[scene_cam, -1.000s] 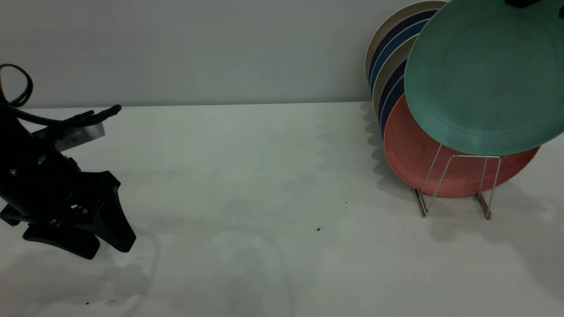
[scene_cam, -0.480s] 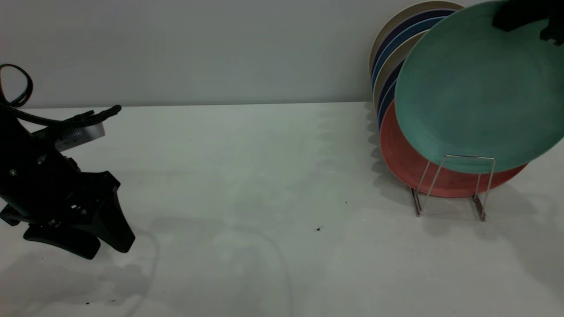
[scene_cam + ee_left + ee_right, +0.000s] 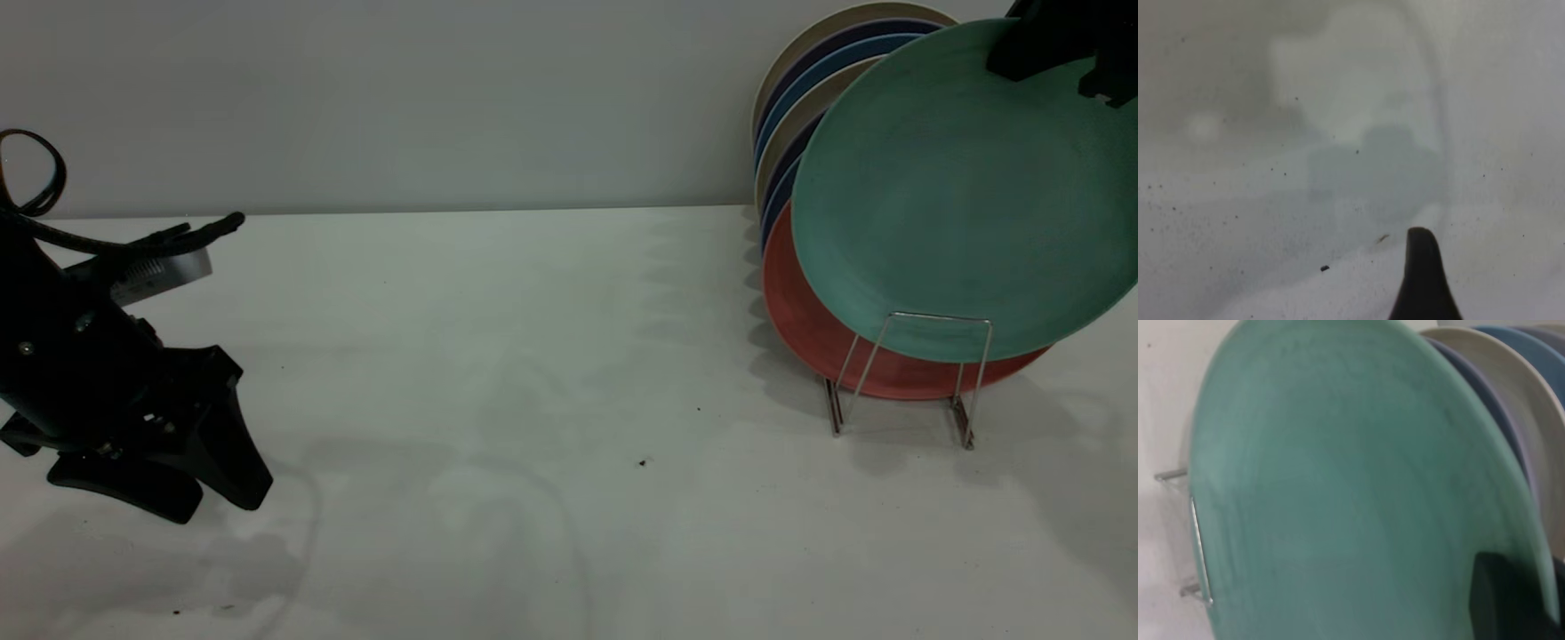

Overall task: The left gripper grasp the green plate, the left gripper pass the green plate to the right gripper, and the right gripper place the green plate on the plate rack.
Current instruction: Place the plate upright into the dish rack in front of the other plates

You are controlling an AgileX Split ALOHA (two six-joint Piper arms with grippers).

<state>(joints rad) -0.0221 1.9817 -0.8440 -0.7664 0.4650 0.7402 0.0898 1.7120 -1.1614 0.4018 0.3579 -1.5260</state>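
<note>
While the right gripper (image 3: 1062, 53) reached in from the exterior view's 1 o'clock corner, its fingers were clamped on the rim of the green plate (image 3: 965, 191), one black finger showing across the plate's front face at about the plate's own 1 o'clock. From that pinch the plate hung down and toward 7 o'clock, tilted back against the plates behind it. Its lowest edge sat behind the front wire loop of the plate rack (image 3: 907, 378), at roughly 6 o'clock on the plate, though whether the rim touched the wire could not be told. Directly behind it stood a salmon-pink plate (image 3: 800, 311), peeking out from 7 to 8 o'clock, and behind that a stack of blue and beige plates (image 3: 800, 98) fanned out toward 10 and 11 o'clock. The right wrist view showed the green face filling the picture, with a dark finger (image 3: 1501, 600) pressed on it near the rim. Well apart, at the exterior view's 8 o'clock, the left gripper (image 3: 164, 498) rested low over the white table (image 3: 498, 356), its fingers spread and holding nothing.
</note>
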